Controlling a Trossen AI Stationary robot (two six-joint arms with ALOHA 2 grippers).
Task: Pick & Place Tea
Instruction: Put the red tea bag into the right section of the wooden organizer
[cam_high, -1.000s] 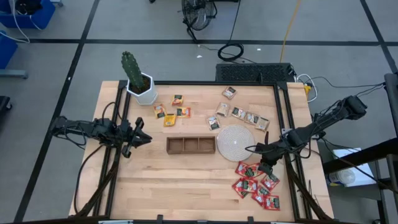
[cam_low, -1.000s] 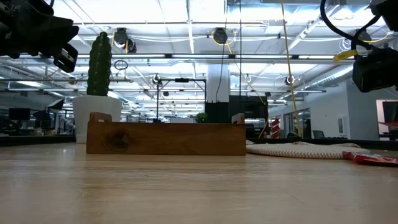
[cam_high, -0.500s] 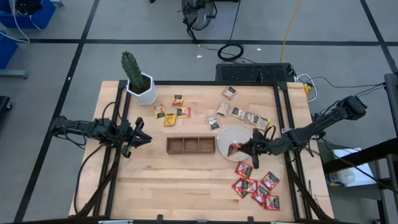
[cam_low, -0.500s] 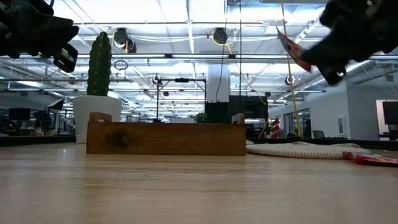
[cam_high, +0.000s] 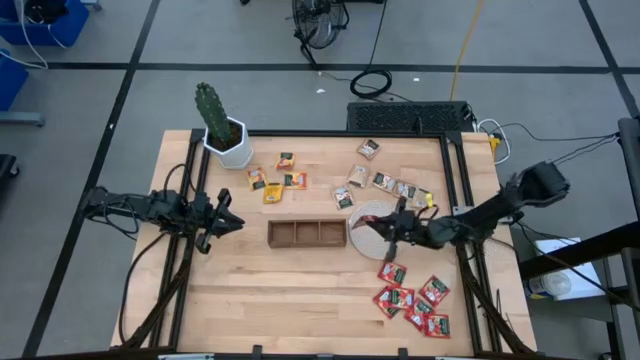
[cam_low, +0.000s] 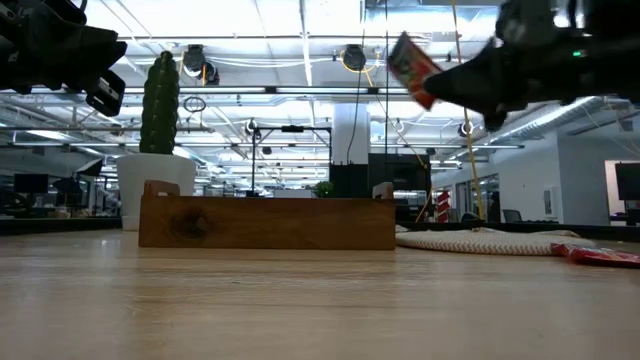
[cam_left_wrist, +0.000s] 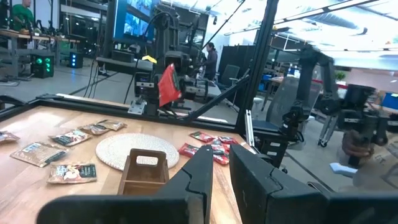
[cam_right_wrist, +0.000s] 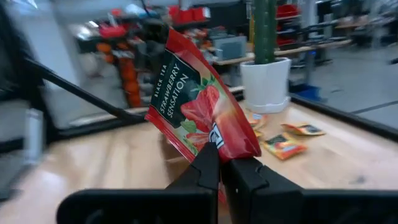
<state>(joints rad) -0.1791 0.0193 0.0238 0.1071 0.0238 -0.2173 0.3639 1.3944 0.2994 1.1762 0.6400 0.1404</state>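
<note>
A red tea sachet (cam_right_wrist: 199, 106) hangs in the air over the round whitish disc (cam_high: 365, 242), with my right gripper (cam_high: 388, 226) shut on it. The low view shows the sachet (cam_low: 412, 68) high above the table, right of the brown wooden tray (cam_high: 307, 233). More red sachets (cam_high: 412, 300) lie flat near the table's front right. Tan sachets (cam_high: 395, 186) lie behind the disc and yellow-orange sachets (cam_high: 275, 182) lie behind the tray. My left gripper (cam_left_wrist: 221, 163) waits at the table's left edge, with a narrow gap between its fingers and nothing in it. My right gripper pinches the red sachet's lower edge (cam_right_wrist: 217, 144) between its two fingertips (cam_right_wrist: 239, 168). The fingers lie about level and come from the table's right, pointing left. The sachet stands up from the fingertips, tilted, lifted clear above the disc.
A potted cactus (cam_high: 222, 125) stands at the far left corner. Black frame rails (cam_high: 455, 180) run along the table's left and right sides. The tray (cam_low: 265, 222) has three compartments, and bare wood lies in front of it.
My right gripper has gone from above the red sachets at the front right toward the table's left and far side, over the disc. It has tipped from pointing down to level and rolled, carrying the red sachet clear of the table.
</note>
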